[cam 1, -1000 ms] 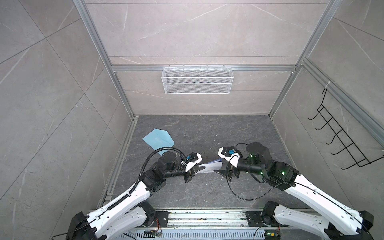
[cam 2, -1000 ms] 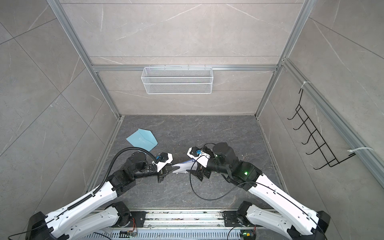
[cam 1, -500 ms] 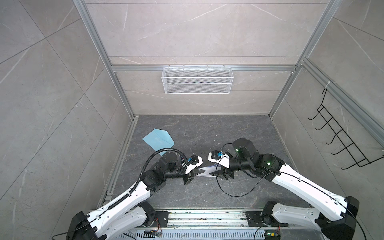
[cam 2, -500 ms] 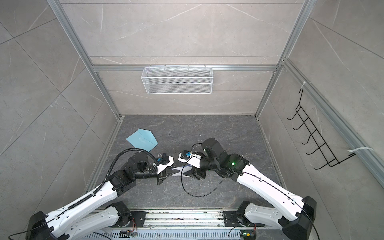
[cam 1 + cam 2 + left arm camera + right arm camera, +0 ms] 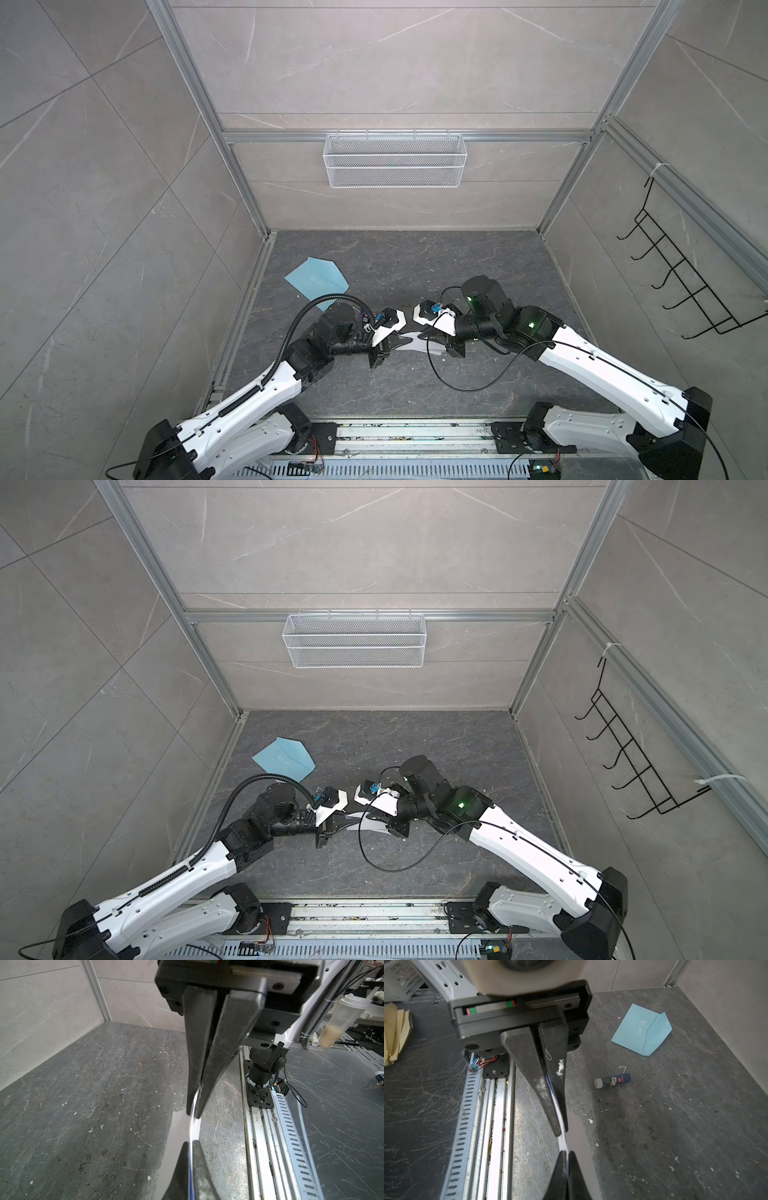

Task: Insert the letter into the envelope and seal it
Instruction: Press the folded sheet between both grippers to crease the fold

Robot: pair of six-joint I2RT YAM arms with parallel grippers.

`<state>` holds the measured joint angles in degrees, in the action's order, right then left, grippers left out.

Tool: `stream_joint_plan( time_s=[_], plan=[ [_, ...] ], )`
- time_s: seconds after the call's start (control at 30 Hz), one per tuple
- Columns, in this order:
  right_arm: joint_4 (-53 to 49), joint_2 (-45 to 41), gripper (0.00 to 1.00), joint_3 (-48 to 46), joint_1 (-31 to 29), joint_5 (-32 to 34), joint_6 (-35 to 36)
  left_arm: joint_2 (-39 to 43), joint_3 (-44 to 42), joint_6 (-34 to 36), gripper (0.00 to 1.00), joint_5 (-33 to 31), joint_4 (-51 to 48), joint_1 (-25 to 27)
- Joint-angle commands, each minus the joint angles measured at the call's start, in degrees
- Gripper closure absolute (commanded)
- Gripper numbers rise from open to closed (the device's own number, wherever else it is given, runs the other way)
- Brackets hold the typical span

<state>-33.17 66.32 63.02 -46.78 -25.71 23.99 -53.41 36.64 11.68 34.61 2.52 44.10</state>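
The change is on the right side. A second ago the right end effector (image 5: 561, 1133) stood open and already close to the sheet. Now it has its jaws clamped on the near end of the letter (image 5: 563, 1144). The left end effector (image 5: 194, 1114) grips as before, shut on the opposite end, so the two sets of fingertips face each other with only a short strip of paper between them.

The letter (image 5: 415, 344) is therefore held by both arms, in the air or just above the desk (image 5: 415, 266) near its front edge. It shows edge-on in both wrist views, so I cannot tell whether it is folded.

The envelope (image 5: 318, 279) lies flat and untouched toward the back left with its flap open, well apart from both arms. A glue stick (image 5: 612, 1080) lies on the desk between the arms and the envelope.

The two-handed hold likely sets up a fold or a regrip — the sheet probably needs shaping before it goes in. Insertion and sealing are still ahead, and the task looks to be at an early stage.
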Motion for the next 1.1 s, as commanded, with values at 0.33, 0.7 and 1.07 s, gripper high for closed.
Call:
stream_joint_plan(
  time_s=[0.33,0.7,1.07],
  plan=[
    [0.22,-6.58,1.00,0.46,3.32,2.69,-0.50,0.05,-2.74,-2.57,0.66,-0.83,9.23,-0.13],
    [1.26,-7.61,1.00,0.13,5.12,-1.68,-1.11,0.18,-6.68,-1.75,0.67,-1.44,13.99,-0.11],
    [3.10,-8.27,1.00,-0.32,6.02,-2.33,-2.27,-3.12,-6.86,-2.77,0.78,-1.27,14.87,-0.14]
  ],
)
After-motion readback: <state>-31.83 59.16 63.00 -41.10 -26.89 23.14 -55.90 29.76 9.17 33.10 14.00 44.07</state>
